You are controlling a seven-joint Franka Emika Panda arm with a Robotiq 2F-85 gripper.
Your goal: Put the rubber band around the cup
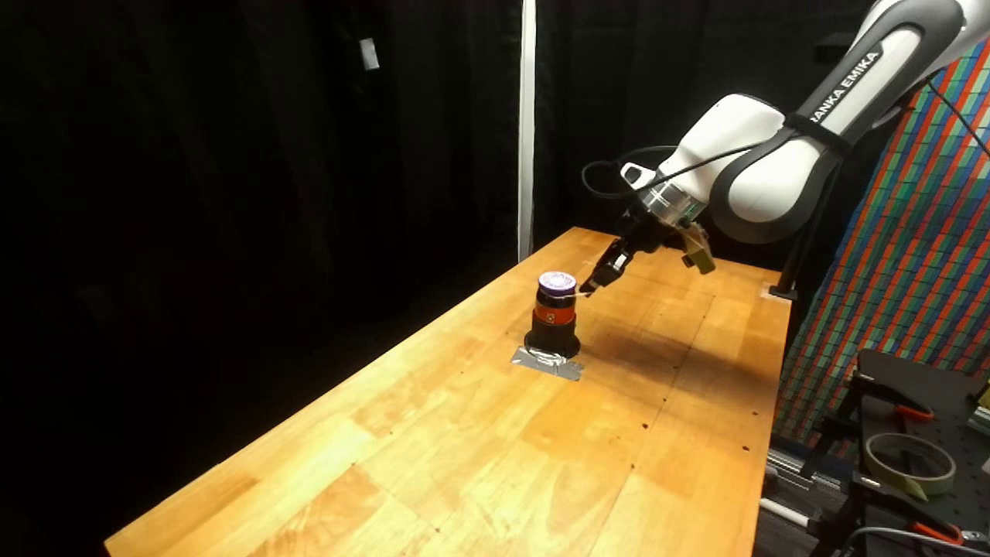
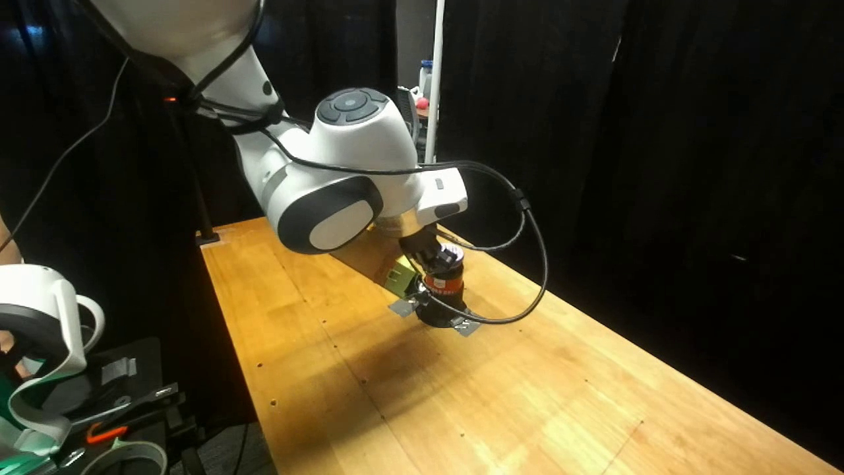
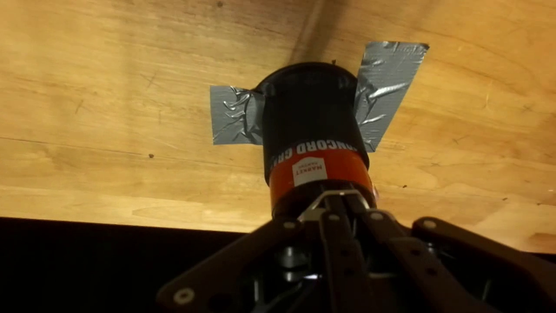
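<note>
- The cup [image 1: 555,316] is stood upright on the wooden surface [image 1: 448,441], right of centre in the frame in an exterior view; its middle is circled by an orange-red stripe, and its round top is pale with a purple edge.
- The gripper [image 1: 586,290] is held just beside the cup's upper right in that frame; whether the cup is touched cannot be told.
- The fingers [image 3: 341,243] are drawn together at the bottom centre of the wrist view, overlapping the cup's upper end.
- What appears to be the rubber band [image 1: 578,295] is seen as a thin pale strand between the gripper's tip and the cup's upper part; whether it is pinched by the fingers cannot be told.
- The cup's base is flanked, left and right in the wrist view, by silver tape [image 3: 393,80] stuck to the surface.
- A black cable [image 2: 544,264] is looped right of centre in an exterior view.
</note>
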